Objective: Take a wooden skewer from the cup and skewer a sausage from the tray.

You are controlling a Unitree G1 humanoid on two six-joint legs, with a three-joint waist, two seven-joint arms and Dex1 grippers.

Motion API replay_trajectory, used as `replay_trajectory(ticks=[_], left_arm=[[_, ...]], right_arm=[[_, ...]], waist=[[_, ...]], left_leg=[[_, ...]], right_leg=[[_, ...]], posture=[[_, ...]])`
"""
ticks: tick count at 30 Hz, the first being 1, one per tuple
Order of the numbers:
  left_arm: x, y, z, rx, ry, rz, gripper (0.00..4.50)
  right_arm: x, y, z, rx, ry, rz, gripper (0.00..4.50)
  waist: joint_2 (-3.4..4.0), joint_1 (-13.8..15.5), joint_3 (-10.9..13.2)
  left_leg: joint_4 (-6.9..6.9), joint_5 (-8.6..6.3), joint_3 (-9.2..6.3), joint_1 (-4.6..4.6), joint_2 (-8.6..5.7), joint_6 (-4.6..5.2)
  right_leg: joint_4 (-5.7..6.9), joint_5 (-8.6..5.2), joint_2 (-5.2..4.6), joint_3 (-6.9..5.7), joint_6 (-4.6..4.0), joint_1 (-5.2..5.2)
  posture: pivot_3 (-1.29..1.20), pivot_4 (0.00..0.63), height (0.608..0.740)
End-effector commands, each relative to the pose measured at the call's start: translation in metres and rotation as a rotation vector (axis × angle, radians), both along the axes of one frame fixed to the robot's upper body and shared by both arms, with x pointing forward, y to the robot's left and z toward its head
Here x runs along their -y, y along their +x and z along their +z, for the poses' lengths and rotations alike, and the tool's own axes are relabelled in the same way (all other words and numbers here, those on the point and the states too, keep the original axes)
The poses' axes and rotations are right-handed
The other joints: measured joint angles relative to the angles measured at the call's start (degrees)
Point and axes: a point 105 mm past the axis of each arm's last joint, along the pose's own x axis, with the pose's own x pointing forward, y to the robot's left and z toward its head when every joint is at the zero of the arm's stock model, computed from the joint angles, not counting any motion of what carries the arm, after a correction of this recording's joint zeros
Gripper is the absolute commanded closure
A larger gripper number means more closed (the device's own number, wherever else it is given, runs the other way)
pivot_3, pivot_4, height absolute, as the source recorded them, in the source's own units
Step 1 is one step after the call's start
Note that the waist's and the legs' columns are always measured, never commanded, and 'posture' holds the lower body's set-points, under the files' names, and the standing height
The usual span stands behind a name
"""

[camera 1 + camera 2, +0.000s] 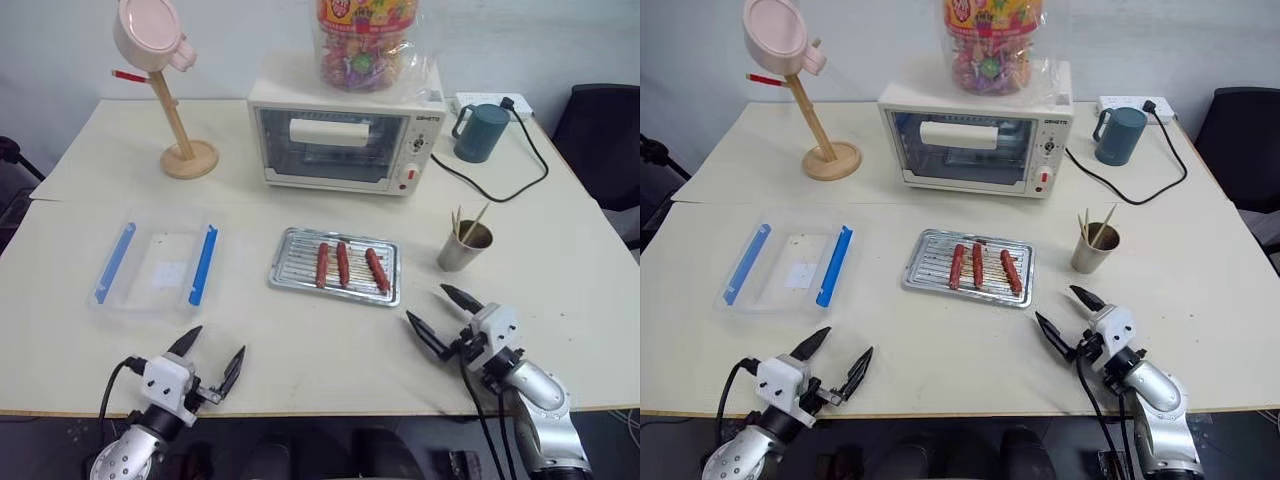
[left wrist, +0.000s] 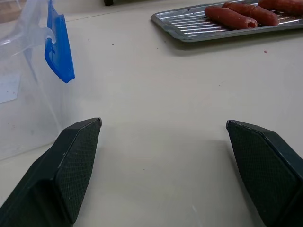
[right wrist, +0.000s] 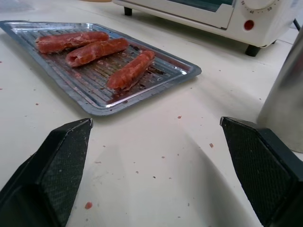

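Both grippers are seen spread wide and empty at the lower edge of the head views: the left gripper (image 1: 207,358) at lower left, the right gripper (image 1: 446,312) at lower right, each low over the bare table (image 1: 300,345). Nothing has been taken up yet.

The cup (image 1: 463,247) is found at right of centre, just above the right gripper in the frame, with a few skewers standing in it; one wooden skewer (image 1: 476,221) leans out to the upper right. The tray (image 1: 286,268) lies in the middle of the frame, well apart from the cup, and three sausages rest on it side by side — the nearest to the cup being the sausage (image 1: 376,269) on its right.

Several risks can be judged from here. The skewers are very thin and bunched together, so two could be pinched at once, or one could slip between the pads. The cup looks light (and nothing braces it), so it could be tipped by a sideways brush from the wide fingers. Once a skewer is held, a glossy sausage could be rolled or pushed along the ridged tray rather than pierced — or the tray itself shoved — unless it is steadied by the left gripper.
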Motion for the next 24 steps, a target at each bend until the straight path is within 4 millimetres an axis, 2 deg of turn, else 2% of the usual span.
replay_trajectory(ticks=[1,4,5,6,8,12,16,18,21,24], left_arm=[[0.000,0.003,0.008,0.015,-0.015,-0.007,0.05],[0.003,0.007,0.018,0.026,-0.060,-0.053,0.05],[0.005,0.006,0.026,0.041,-0.065,-0.091,0.05],[0.008,0.004,0.039,0.052,-0.150,-0.147,0.05],[0.013,-0.001,0.062,0.066,-0.272,-0.285,0.05],[0.021,-0.011,0.080,0.020,-0.211,-0.534,0.05],[0.016,0.004,0.098,0.039,-0.199,-0.604,0.05],[0.014,0.015,0.104,0.066,-0.204,-0.607,0.05],[0.019,0.023,0.110,0.073,-0.229,-0.648,0.05],[0.028,0.029,0.110,0.073,-0.223,-0.679,0.05]], right_arm=[[0.000,-0.001,0.000,0.022,-0.012,-0.018,0.00],[0.000,-0.007,0.006,0.040,-0.030,-0.010,0.00],[0.004,-0.010,0.012,0.056,-0.052,-0.015,0.00],[0.010,-0.016,0.020,0.064,-0.059,-0.015,0.00],[0.029,-0.031,0.036,0.068,-0.073,-0.038,0.00],[0.069,-0.059,0.046,0.009,-0.129,-0.124,0.00],[0.103,-0.073,0.048,-0.013,-0.186,-0.230,0.00],[0.102,-0.067,0.063,0.029,-0.170,-0.219,0.00],[0.073,-0.047,0.102,0.108,-0.128,-0.076,0.00],[0.050,-0.025,0.125,0.112,-0.129,0.046,0.00]], waist=[[0.00,-0.04,0.00],[-0.01,-0.11,0.00],[0.00,-0.10,0.00],[0.00,-0.03,0.00],[0.08,0.25,0.05],[0.15,0.44,0.07],[0.16,0.43,0.07],[0.28,0.14,0.02],[0.53,-1.17,0.06],[0.57,-1.95,0.05]], left_leg=[[0.00,0.00,0.00,0.00,0.00,0.00],[0.00,0.00,0.00,0.00,0.00,0.00],[0.00,0.00,-0.01,0.00,0.00,0.00],[0.00,0.00,-0.02,-0.01,0.00,0.00],[0.00,0.00,-0.04,-0.12,0.01,0.00],[0.02,-0.01,-0.04,-0.08,0.00,0.01],[-0.02,-0.14,-0.07,0.20,0.03,0.24],[-0.01,-0.21,-0.06,0.23,0.03,0.36],[-0.01,-0.20,-0.02,0.27,0.02,0.34],[-0.01,-0.02,-0.02,0.25,0.07,0.03]], right_leg=[[0.00,0.00,0.00,0.00,0.00,0.00],[0.01,0.00,0.00,0.00,0.00,0.00],[0.02,0.00,0.00,-0.01,0.00,-0.01],[0.01,0.00,0.00,-0.01,0.00,-0.02],[-0.01,-0.01,-0.02,-0.01,-0.01,-0.10],[-0.09,-0.01,-0.04,-0.02,-0.01,0.00],[-0.12,-0.04,-0.01,-0.06,-0.07,0.33],[-0.12,-0.03,-0.02,-0.04,-0.07,0.36],[-0.07,-0.02,0.00,-0.01,-0.05,0.36],[-0.03,-0.02,0.06,-0.02,-0.04,0.30]], posture=[[0.00,0.150,0.740],[0.00,0.150,0.740],[0.00,0.150,0.740],[0.00,0.150,0.740],[0.00,0.150,0.740],[0.00,0.150,0.740],[0.00,0.150,0.740],[0.00,0.150,0.740],[0.00,0.150,0.740],[0.00,0.150,0.740]])
